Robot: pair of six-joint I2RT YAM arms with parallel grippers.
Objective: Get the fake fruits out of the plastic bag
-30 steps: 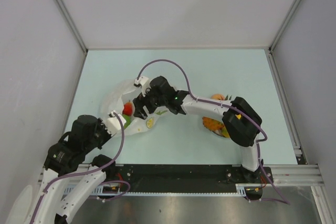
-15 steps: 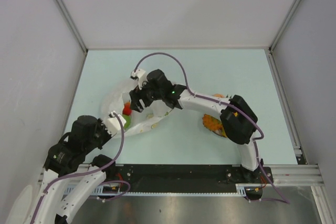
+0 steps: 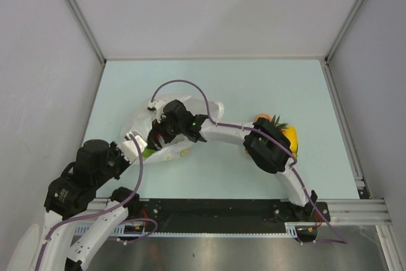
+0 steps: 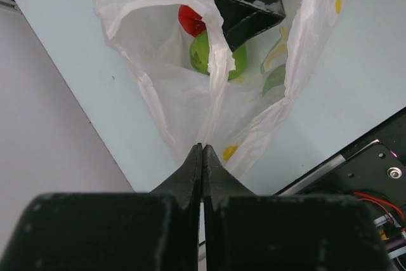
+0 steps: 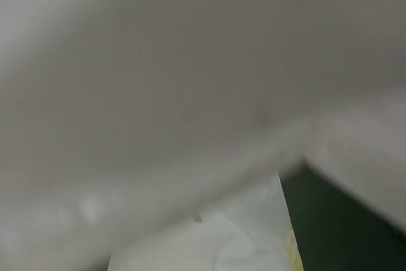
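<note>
The plastic bag (image 3: 170, 107) lies crumpled at the table's left middle, and its mouth gapes in the left wrist view (image 4: 155, 74). My left gripper (image 4: 203, 152) is shut on the bag's near rim (image 3: 131, 139). Inside lie a red strawberry (image 4: 189, 19) and a green fruit (image 4: 204, 55), whose green edge also shows from above (image 3: 146, 153). My right gripper (image 3: 155, 139) reaches into the bag, open, its black fingers (image 4: 244, 7) just above the green fruit. Bag film blurs the right wrist view. An orange pineapple (image 3: 266, 120) and a yellow fruit (image 3: 290, 136) lie outside the bag, behind the right arm.
Grey walls close in the table on the left, back and right. A black rail (image 3: 209, 211) with the arm bases runs along the near edge. A purple cable (image 3: 190, 88) loops over the bag from the right arm.
My right gripper has pushed further left and nearer, deeper into the bag, covering the strawberry from above. Its elbow swung left, uncovering the pineapple and yellow fruit. The left arm rose slightly.
</note>
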